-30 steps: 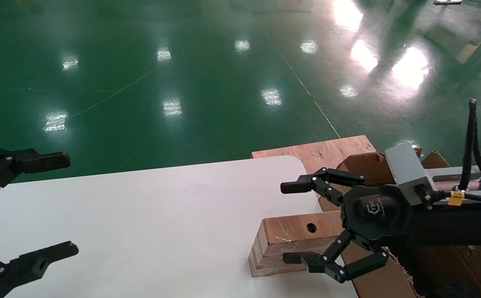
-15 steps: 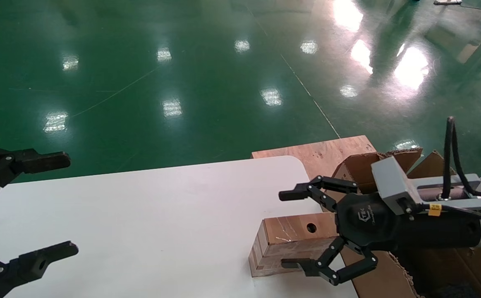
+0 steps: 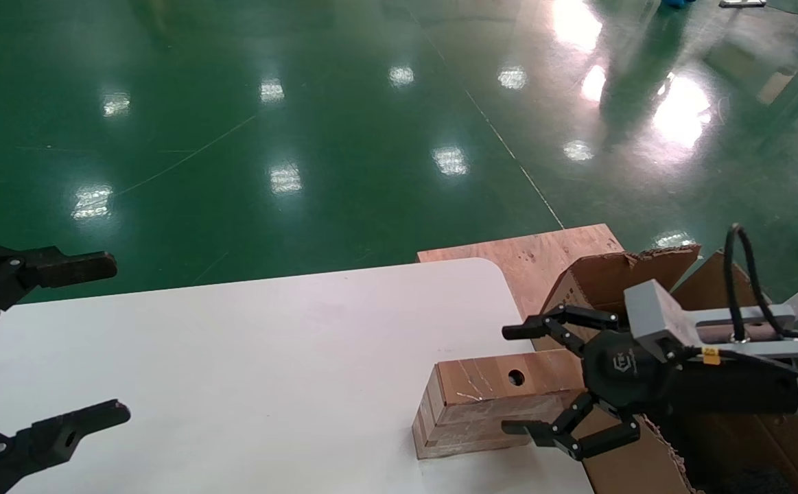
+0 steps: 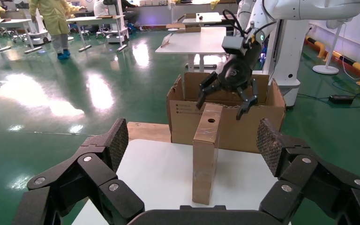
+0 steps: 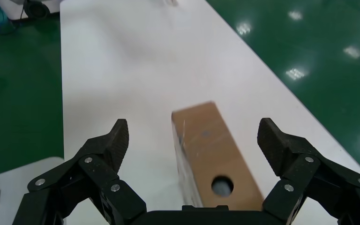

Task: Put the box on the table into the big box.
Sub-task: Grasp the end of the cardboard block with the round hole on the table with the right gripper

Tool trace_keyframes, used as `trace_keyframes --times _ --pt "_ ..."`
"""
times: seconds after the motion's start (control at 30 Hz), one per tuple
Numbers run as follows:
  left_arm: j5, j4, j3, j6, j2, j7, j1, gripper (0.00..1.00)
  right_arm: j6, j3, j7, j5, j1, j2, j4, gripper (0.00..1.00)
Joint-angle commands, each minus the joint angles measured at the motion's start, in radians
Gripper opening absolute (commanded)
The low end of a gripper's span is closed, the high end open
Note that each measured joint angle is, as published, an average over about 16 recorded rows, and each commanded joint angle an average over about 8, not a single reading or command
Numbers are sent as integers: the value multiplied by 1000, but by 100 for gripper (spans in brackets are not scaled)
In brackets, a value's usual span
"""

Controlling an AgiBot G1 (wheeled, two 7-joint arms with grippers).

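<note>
Both grippers are black, with jointed linkage fingers and silver screws. The right gripper (image 3: 522, 379) has a round hub bearing a small pale logo, a grey block, black cables and a yellow tag, perhaps numbered. The left gripper (image 3: 90, 339) has hatched pads (image 4: 118, 140).

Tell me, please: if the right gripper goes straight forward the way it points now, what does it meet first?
Most likely the box. The right gripper is open and points along it, fingers either side of its near end. Depth is uncertain, but nothing else lies between.
</note>
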Motion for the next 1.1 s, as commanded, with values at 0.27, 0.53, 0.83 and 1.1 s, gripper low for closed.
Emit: trace_keyframes --times 0.27,0.53,0.83,1.1 --pt "0 0 0 0 0 0 0 100 0 -31 -21 -11 17 -7 -36 100" --pt "0 0 0 0 0 0 0 100 11 -37 -26 -15 12 -3 -17 100" --pt "0 0 0 0 0 0 0 100 2 -75 -74 -33 30 4 -15 100" --pt "0 0 0 0 0 0 0 100 -4 -129 -136 -65 96 -7 -45 100"
